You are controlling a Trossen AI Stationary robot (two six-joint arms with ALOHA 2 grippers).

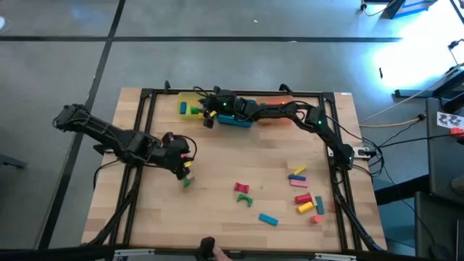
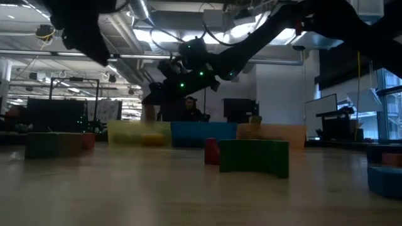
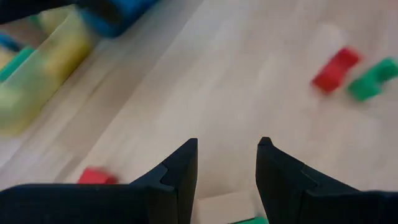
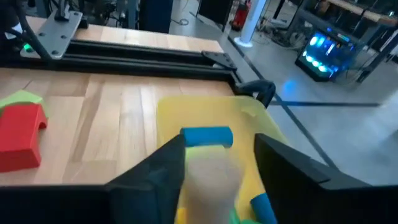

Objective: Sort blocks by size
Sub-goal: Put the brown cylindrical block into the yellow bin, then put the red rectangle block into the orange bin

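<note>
My right gripper (image 1: 209,116) reaches over the yellow tray (image 1: 190,101) at the far edge and is opening around a tan block (image 4: 211,174). A blue cylinder (image 4: 206,136) lies in that tray just past the fingers. My left gripper (image 1: 185,165) is open, well above the table's left middle. Its fingers (image 3: 180,171) stand over a tan block (image 3: 222,205), with a green block (image 3: 252,219) and a red block (image 3: 93,176) beside it. Other blocks lie loose on the table: a red one (image 1: 241,188), a green one (image 1: 243,198), a blue one (image 1: 268,219) and a cluster (image 1: 304,199) at the right. My right gripper is letting go of the tan block between its two fingers. The block (image 2: 149,113) is clear above the yellow tray (image 4: 242,118). In the low view it is below the gripper, over the tray.
The teal tray (image 1: 235,120) and the orange tray (image 1: 274,116) stand beside the yellow one along the far edge, under my right arm. A red arch block (image 4: 22,137) and a green block (image 4: 22,98) lie on the wood beside the yellow tray. A black frame (image 1: 145,98) borders the table.
</note>
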